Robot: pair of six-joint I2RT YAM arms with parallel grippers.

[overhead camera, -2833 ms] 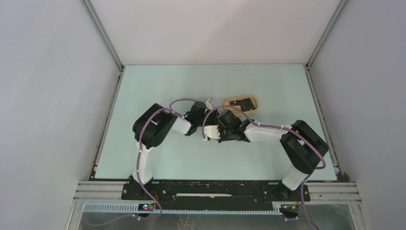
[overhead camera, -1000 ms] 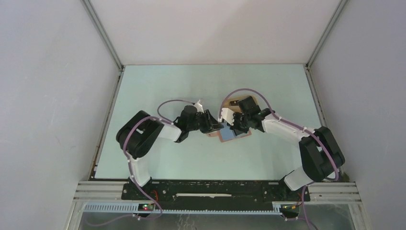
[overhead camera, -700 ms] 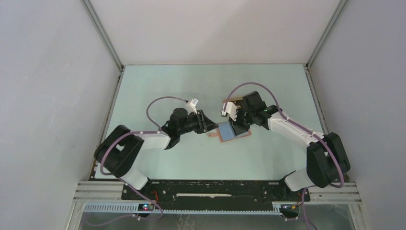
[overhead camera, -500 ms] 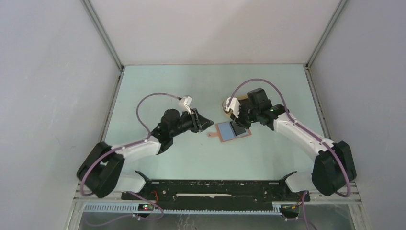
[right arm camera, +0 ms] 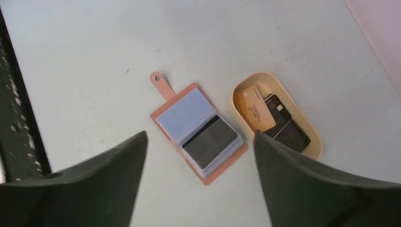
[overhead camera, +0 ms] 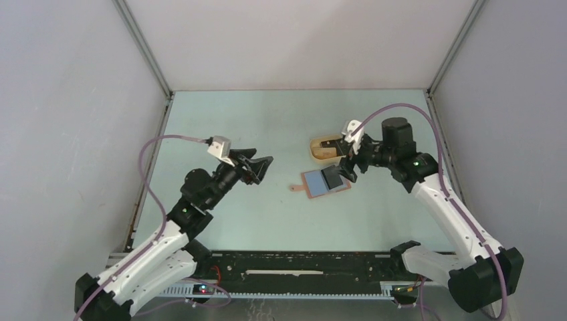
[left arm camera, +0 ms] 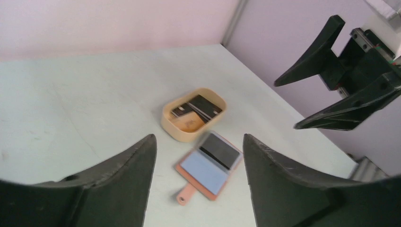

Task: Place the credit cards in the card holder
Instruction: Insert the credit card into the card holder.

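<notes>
While the card holder (overhead camera: 325,181) lies open at 6 o'clock of the tray (overhead camera: 313,148), I see the left gripper (overhead camera: 263,162) and right gripper (overhead camera: 346,170) both spread apart, empty.

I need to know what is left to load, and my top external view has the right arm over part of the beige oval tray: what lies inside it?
Observer: In the right wrist view, one orange-yellow plastic card lies in the beige oval tray, beside dark flat pieces.
Operator: Has anything been loaded?
Observer: Yes. The reddish-brown leather card holder lies open flat, with a dark card in the pocket nearer the tray; its other bluish-grey pocket looks empty.
Operator: Is anything being carried?
Observer: No. The wrist views show the right hand and the left hand open, nothing between their fingers.
</notes>
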